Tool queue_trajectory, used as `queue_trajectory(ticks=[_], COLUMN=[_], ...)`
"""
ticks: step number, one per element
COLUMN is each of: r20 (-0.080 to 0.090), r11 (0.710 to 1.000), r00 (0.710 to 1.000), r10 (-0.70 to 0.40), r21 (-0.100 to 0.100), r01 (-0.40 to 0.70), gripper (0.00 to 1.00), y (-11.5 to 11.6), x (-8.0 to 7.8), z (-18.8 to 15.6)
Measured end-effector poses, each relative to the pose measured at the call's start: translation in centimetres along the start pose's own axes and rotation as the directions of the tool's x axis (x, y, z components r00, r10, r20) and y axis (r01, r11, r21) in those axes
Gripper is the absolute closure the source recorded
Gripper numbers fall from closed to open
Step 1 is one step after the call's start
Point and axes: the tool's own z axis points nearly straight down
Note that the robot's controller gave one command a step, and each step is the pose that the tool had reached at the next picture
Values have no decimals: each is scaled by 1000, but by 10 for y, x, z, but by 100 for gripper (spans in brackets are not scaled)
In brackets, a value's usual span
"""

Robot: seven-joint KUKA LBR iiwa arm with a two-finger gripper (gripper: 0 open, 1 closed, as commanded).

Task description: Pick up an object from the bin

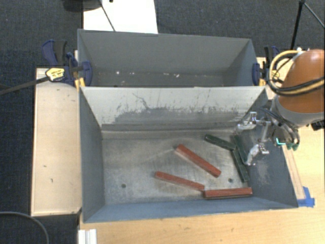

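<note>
Dark carpet (30,14) lies round the grey metal bin (91,151), whose scuffed floor carries only a handful of things, all loose and flat. The jaws stand apart, gripping nothing, low at the bin's right end. Directly under and between them lies a dark green strip (239,165), running from the gap out past the nearer jaw. A second dark green strip (219,142) slants away from the same gap toward the bin's middle. Whether the two are one bent piece or two crossing cannot be told, as the metal of the jaws covers where they meet. Nor is it clear whether the jaws touch the strip or hang just above it.

Further out from the jaws, toward the middle, lie three red-brown bars. One bar (198,160) is tilted and near the second strip's far end, a thinner bar (179,181) lies beyond it, and a short bar (227,191) lies by the front wall, just beside the first strip's end. Nothing is heaped on the green strips. Behind the jaws, the orange cover (304,80) and yellow cables (277,72) are cut off by the picture's edge.
</note>
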Motion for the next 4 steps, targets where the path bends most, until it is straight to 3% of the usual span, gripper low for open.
queue_trajectory(ticks=[1,2,3,4], r20=[7,9,7,6], r11=[1000,990,999,955], r00=[1000,990,999,955], r10=[-4,141,34,297], r21=[2,0,1,-1], r01=[4,-141,-34,-297], gripper=[0,0,0,0], y=[0,42,73,104], x=[-2,-7,-12,-10], z=[-4,48,51,57])
